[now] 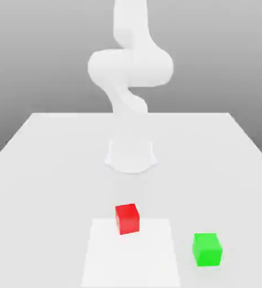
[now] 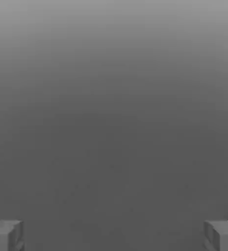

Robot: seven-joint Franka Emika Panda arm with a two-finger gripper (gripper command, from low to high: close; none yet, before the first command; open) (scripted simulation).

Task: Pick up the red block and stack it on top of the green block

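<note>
A broad, pale tabletop [image 1: 60, 185] is spreading across the exterior view, with its far edge running behind the robot's base and a grey gradient backdrop rising beyond it. The white Franka Emika Panda arm [image 1: 131, 67] is standing on the tabletop toward its far side, its round-footed base sitting near the middle of the view and its upper part running out through the top edge. A brighter white rectangular patch [image 1: 131, 259] is lying flat on the tabletop in front of the base, reaching toward the camera. In the hand view, the two-finger gripper [image 2: 114, 235] is holding its dark grey fingers wide apart, one finger showing at each side of the picture, and smooth grey shading is stretching between and beyond them.

The green cube [image 1: 207, 250] is resting on the tabletop toward the exterior view's right, just beside the white patch and nearer the camera than the red cube [image 1: 127, 219]. The red cube is sitting in front of the arm's base, at the far edge of the white patch and left of its crosswise middle as the exterior view shows it. Both cubes are resting upright, slightly turned, and standing well apart from each other.
</note>
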